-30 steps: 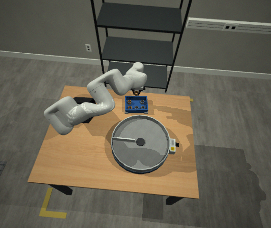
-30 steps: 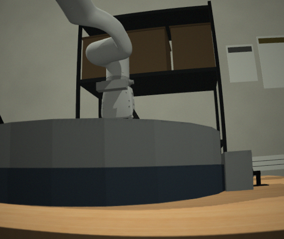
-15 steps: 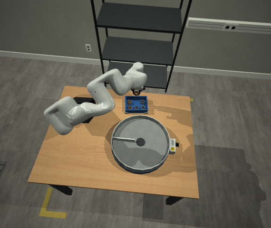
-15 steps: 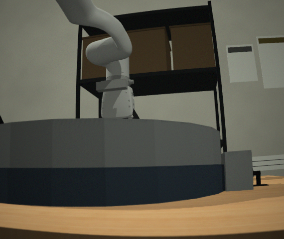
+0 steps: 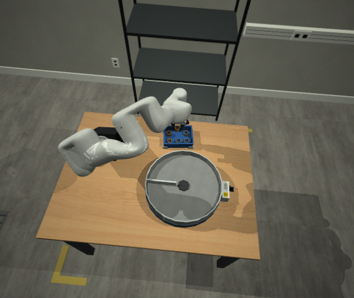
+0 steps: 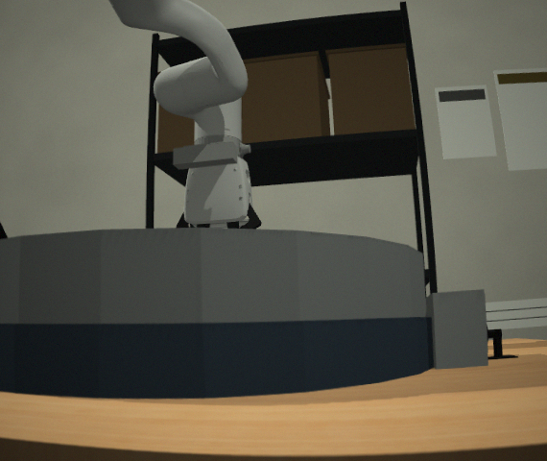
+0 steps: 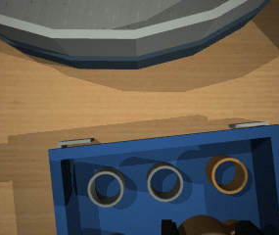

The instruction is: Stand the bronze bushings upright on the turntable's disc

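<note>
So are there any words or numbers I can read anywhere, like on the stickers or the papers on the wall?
None can be read.
Yellow sticker on the turntable's side box: marks too small to read.
Left wall sheet: a dark bar on top, no letters show.
Right wall sheet: a brownish bar on top, no letters show.
Brown boxes on the shelf rack: plain.
Blue crate and the bushings: no labels show.
</note>
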You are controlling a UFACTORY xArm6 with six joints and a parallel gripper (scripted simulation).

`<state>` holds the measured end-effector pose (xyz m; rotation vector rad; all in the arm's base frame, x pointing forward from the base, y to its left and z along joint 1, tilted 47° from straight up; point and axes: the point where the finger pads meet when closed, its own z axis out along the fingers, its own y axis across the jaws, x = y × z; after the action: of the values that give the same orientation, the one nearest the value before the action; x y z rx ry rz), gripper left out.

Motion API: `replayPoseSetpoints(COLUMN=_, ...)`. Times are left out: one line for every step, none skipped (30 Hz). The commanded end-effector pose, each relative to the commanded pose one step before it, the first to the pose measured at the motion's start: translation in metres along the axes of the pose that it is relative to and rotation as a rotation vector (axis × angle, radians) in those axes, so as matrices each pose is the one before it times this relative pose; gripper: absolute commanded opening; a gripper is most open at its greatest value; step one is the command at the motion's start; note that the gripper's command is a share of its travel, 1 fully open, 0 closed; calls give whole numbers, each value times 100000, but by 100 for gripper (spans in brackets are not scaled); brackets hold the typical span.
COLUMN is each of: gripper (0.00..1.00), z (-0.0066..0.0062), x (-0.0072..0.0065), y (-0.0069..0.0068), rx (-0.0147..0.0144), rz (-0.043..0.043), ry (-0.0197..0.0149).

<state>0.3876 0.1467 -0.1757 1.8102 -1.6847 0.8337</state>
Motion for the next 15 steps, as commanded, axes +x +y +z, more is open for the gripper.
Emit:
replayPoseSetpoints(gripper=0, z=-263, x=3912, y=-151, rx=696, rz=253, ry=-754)
replayPoseSetpoints(gripper=0, z=1, x=1213, y=15, rx=0, rz=0, ry=0)
replayPoseSetpoints(gripper=0, z=0, x=1282, y=15, rx=0, rz=0, ry=0)
replayPoseSetpoints(gripper=0, z=1, x=1312, y=16, rx=0, rz=0, ry=0)
replayPoseSetpoints(gripper=0, z=1, x=1322, y=15, rx=0, rz=0, ry=0)
replayPoseSetpoints(gripper=0, z=0, x=1320, y=15, rx=0, rz=0, ry=0)
replayPoseSetpoints(gripper=0, z=1, x=1307, y=16, rx=0, rz=0, ry=0)
replayPoseSetpoints(gripper=0, z=0, x=1283, y=15, rx=0, rz=0, ry=0)
replayPoseSetpoints(gripper=0, z=1, x=1249, y=15, rx=0, rz=0, ry=0)
replayPoseSetpoints(gripper=0, z=1, x=1204, y=14, rx=0, rz=0, ry=0)
replayPoseSetpoints(gripper=0, z=1, x=1151, y=14, rx=0, rz=0, ry=0)
replayPoseSetpoints(gripper=0, z=0, x=1089, y=12, rx=0, rz=0, ry=0)
replayPoseSetpoints(gripper=0, z=0, x=0, y=0, rx=0, rz=0, ry=0)
replayPoseSetpoints(gripper=0, z=0, x=0, y=0, rx=0, rz=0, ry=0)
replayPoseSetpoints(gripper=0, z=0, x=1020, y=12, rx=0, rz=0, ry=0)
